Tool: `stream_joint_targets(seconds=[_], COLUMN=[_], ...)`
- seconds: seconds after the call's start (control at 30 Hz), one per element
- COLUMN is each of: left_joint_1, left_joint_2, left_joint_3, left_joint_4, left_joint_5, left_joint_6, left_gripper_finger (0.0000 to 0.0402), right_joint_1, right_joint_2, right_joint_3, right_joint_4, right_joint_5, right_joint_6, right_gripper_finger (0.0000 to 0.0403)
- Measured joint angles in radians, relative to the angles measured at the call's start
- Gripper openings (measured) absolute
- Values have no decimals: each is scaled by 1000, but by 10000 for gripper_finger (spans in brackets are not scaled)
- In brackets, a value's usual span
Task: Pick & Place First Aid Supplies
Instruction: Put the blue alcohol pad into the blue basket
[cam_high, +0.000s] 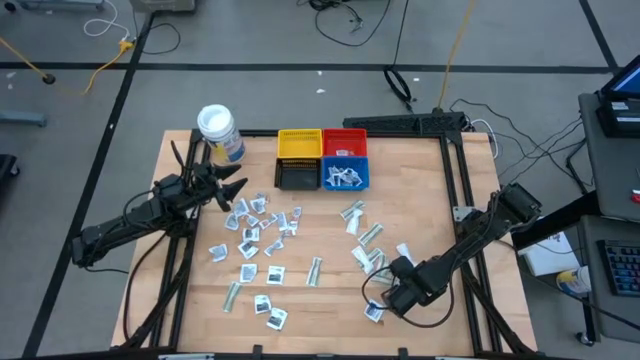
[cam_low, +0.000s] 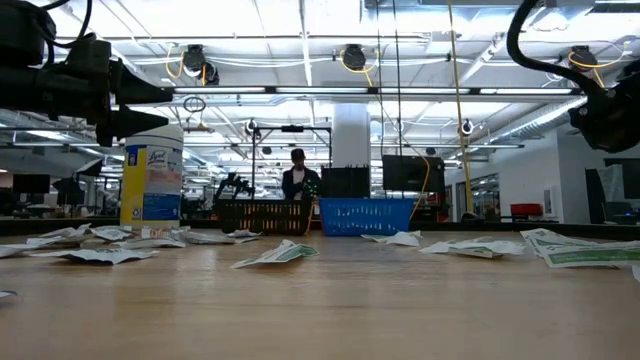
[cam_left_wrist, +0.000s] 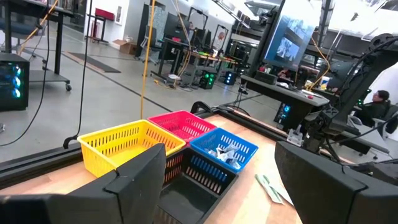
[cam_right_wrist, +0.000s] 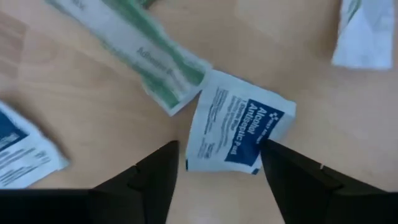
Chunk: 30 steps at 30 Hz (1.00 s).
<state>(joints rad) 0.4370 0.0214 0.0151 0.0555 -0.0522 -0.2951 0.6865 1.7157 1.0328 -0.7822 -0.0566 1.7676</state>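
Right wrist view: an alcohol antiseptic pad packet lies flat on the tabletop, directly between the two dark fingers of the right pincer, which stand spread on either side of it without pinching it. The packet is a squarish white sachet with crimped edges and a blue panel reading "Alcohol Antiseptic Pad". Touching its upper left corner is a long narrow strip printed in green, its wording blurred. The tabletop is pale wood with visible grain.

In the high view the right pincer sits at lower right of the frame, among scattered packets spread across the centre. Yellow, red, blue and black mesh bins stand at upper centre. A white-lidded jar stands upper left. The left pincer, spread and empty, hovers beside it.
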Motion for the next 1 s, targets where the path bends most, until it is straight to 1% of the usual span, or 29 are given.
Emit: stream_joint_targets(seconds=[0.13,0.37,0.4,0.43,0.6,0.9,1.0], left_joint_1=[0,0,0,0,0,0,0], left_joint_2=[0,0,0,0,0,0,0], left_joint_3=[0,0,0,0,0,0,0], left_joint_4=[0,0,0,0,0,0,0], left_joint_5=[0,0,0,0,0,0,0], left_joint_6=[0,0,0,0,0,0,0], left_gripper_finger=[306,306,306,306,306,306,306], right_joint_1=[0,0,0,0,0,-29,-43], right_joint_2=[0,0,0,0,-7,-90,-115], right_joint_3=[-3,-3,-3,-3,13,141,166], right_joint_4=[3,8,9,12,-16,-184,-230], right_joint_5=[1,0,0,0,0,-3,-27], right_joint_6=[-8,-40,-45,-50,-48,-111,-149], right_gripper_finger=[155,29,15,8,3,1,1])
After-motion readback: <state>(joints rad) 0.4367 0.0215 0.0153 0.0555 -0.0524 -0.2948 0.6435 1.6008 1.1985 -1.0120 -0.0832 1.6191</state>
